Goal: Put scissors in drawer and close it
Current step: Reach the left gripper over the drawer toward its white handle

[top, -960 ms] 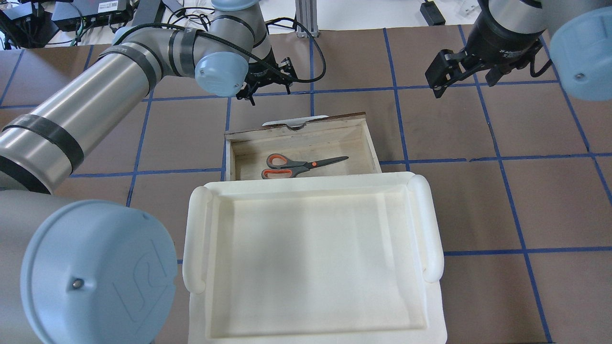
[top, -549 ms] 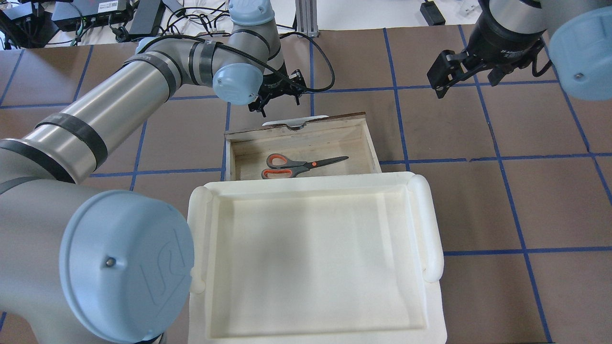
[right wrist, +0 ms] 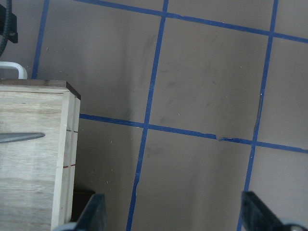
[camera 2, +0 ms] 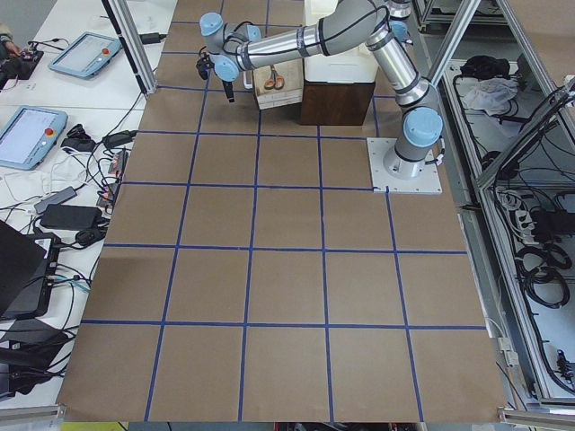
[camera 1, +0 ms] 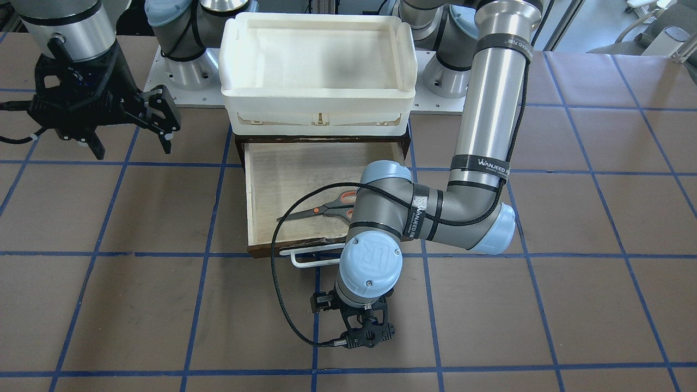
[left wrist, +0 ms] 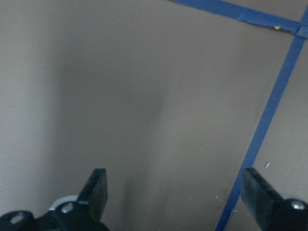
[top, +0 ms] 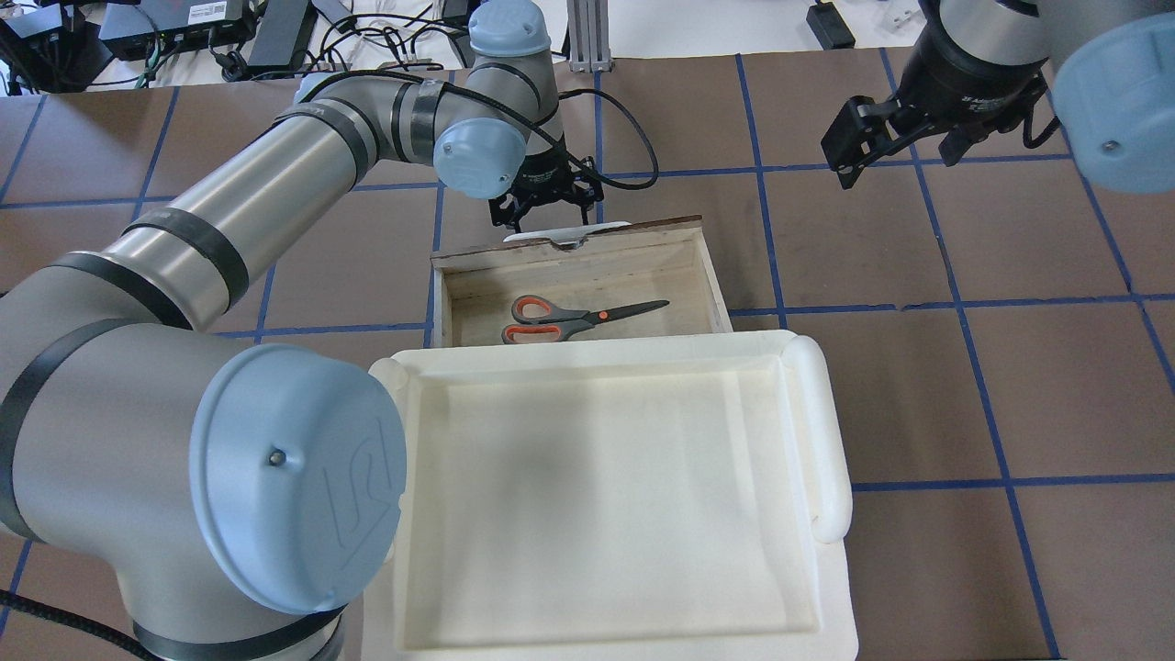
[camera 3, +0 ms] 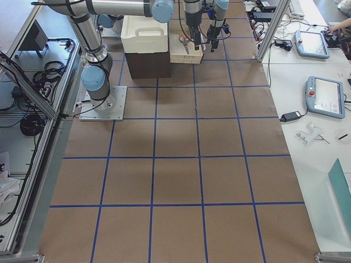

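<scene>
The scissors lie flat inside the open wooden drawer, blades pointing right. They also show in the front view, partly behind my left arm. The drawer's white bar handle faces away from the robot's base. My left gripper hangs open and empty just beyond the handle, over the table; in its wrist view the fingers stand wide apart above bare paper. My right gripper is open and empty, far right of the drawer; its wrist view shows the drawer's corner.
A large white foam tray sits on the dark cabinet above the drawer, near the robot's base. The table is brown paper with blue tape lines. Cables and electronics lie beyond the far edge.
My left arm has swung to the right and its gripper has come closer to the drawer's handle. The right arm, scissors and drawer have not visibly moved.
</scene>
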`<state>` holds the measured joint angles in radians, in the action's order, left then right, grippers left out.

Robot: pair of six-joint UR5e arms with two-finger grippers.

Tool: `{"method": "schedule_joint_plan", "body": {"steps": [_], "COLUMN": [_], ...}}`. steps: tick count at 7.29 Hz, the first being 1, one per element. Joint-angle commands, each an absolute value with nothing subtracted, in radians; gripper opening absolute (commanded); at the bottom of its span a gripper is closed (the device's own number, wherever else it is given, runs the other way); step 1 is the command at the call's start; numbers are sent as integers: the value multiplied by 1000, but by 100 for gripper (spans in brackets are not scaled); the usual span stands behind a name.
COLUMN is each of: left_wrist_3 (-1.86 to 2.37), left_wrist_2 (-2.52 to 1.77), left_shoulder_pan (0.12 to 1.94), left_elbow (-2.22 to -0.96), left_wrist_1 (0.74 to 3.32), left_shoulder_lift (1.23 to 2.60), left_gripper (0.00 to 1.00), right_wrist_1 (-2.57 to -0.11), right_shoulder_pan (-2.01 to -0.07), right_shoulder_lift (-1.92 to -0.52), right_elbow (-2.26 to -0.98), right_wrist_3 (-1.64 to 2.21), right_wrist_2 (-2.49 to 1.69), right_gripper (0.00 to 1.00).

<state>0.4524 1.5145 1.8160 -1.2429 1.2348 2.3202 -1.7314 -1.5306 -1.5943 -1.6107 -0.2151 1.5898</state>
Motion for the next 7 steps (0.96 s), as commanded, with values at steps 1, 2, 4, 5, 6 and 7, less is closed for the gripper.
{"method": "schedule_joint_plan", "body": {"steps": [1,2,4,5,6,7], "left_wrist_3": [445,446,448,446,446,446], "left_wrist_2": [1487,1486,1486,1486,1489,1491], "left_shoulder_pan": [1835,1836,1858,1865,1868,1871], "left_elbow": [-1233,-1233,-1233,-1235,-1233,-1233], "left_wrist_1": [1297,1299,1327,1357,1406,1416], "left_shoulder_lift": [2338,2344,2349,2349,2347,2349], "left_gripper": [100,100,100,100,100,100], "right_wrist_1": [-1730,-1739,-1736,-1738,-1736,-1738], "right_shoulder_pan": [-1531,-1531,-1531,-1531,-1529,-1529], "right_shoulder_lift": [-1594,-1594,-1595,-1595,-1594,-1594], "right_elbow": [-1611,-1611,-1611,-1611,-1611,-1611], "right_wrist_3": [-216,-218,-218,-218,-218,-218], "right_wrist_2": [1586,1585,1585,1582,1580,1578], "right_gripper": [100,100,100,100,100,100]}}
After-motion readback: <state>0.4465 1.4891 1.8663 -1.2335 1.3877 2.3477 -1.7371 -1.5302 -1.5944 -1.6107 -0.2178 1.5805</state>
